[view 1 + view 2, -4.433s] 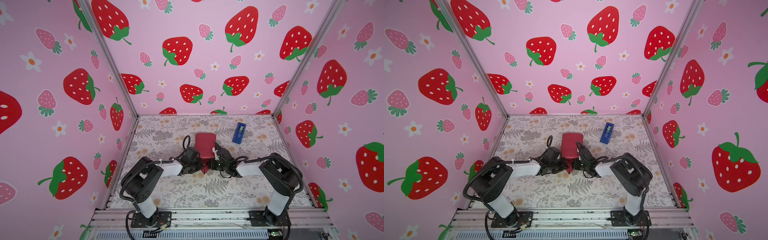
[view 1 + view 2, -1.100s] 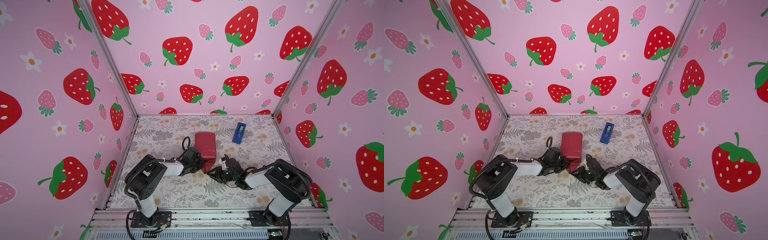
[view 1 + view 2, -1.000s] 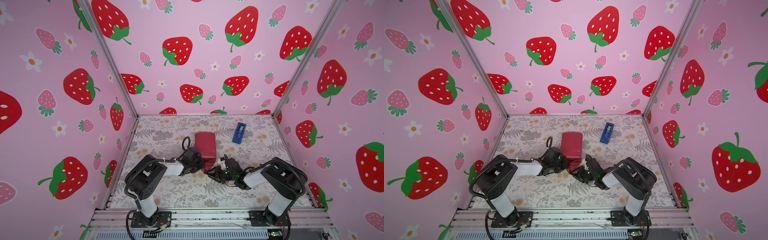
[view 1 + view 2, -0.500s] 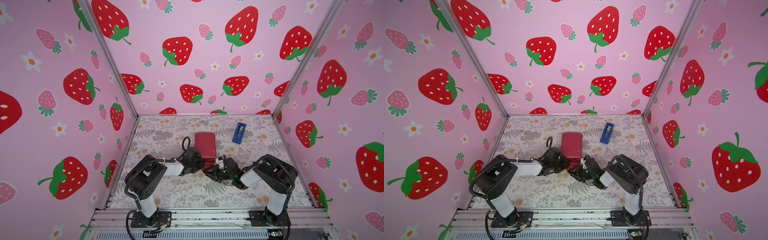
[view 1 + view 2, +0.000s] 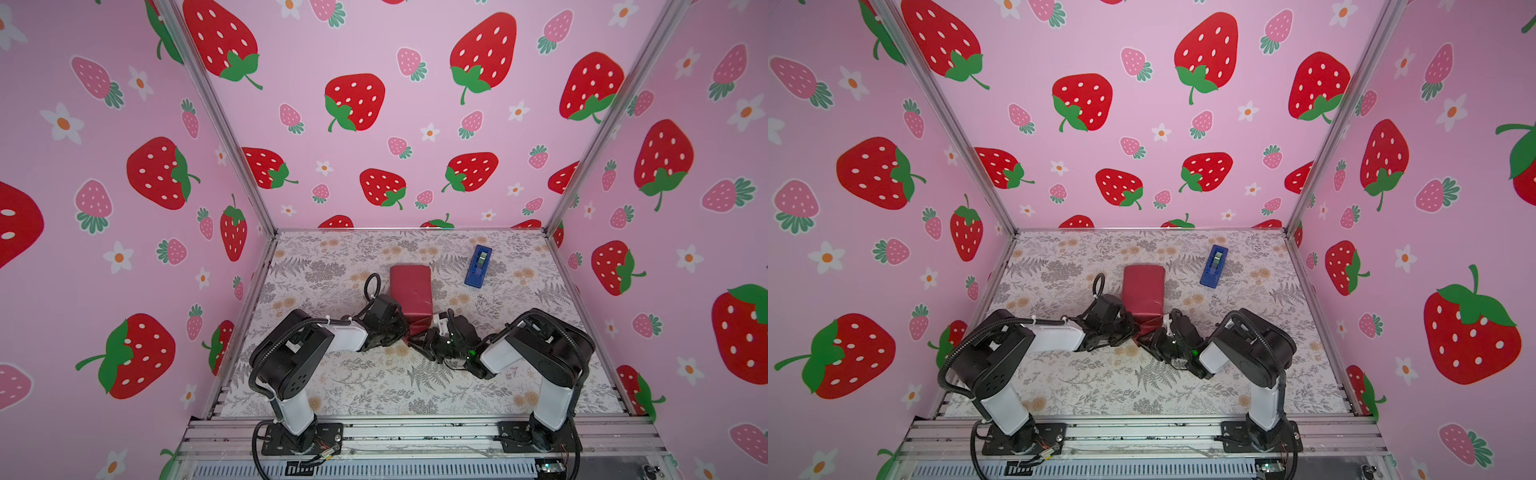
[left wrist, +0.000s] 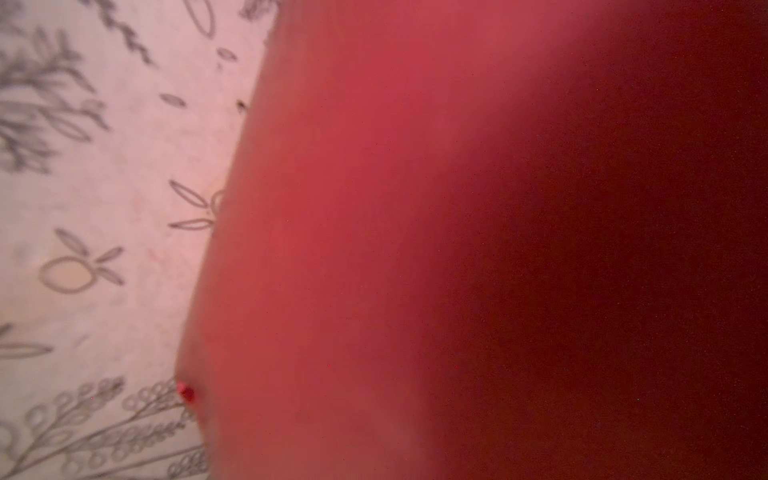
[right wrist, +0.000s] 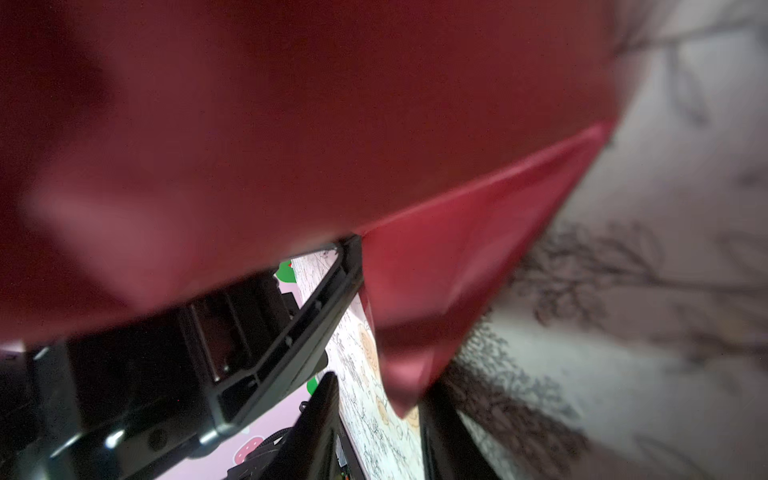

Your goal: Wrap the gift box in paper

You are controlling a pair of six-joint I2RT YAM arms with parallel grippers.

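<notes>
The gift box is hidden inside the dark red paper [image 5: 409,286] [image 5: 1142,291], which stands as a wrapped block mid-table in both top views. A triangular flap [image 7: 457,257] of the paper sticks out at the near end. My left gripper [image 5: 402,328] [image 5: 1130,328] is shut and presses against the near left corner of the parcel. Paper [image 6: 415,249] fills the left wrist view and its fingers do not show there. My right gripper [image 5: 417,338] [image 7: 380,432] is open. The flap's tip hangs between its fingers [image 7: 320,424] without being pinched.
A narrow blue tape dispenser [image 5: 478,266] [image 5: 1214,266] lies at the back right of the floral table [image 5: 374,382]. Strawberry-patterned walls close in the left, back and right sides. Both arm bases stand at the front rail.
My right gripper has moved slightly towards the front rail and has turned. The left gripper and the parcel have stayed put.
</notes>
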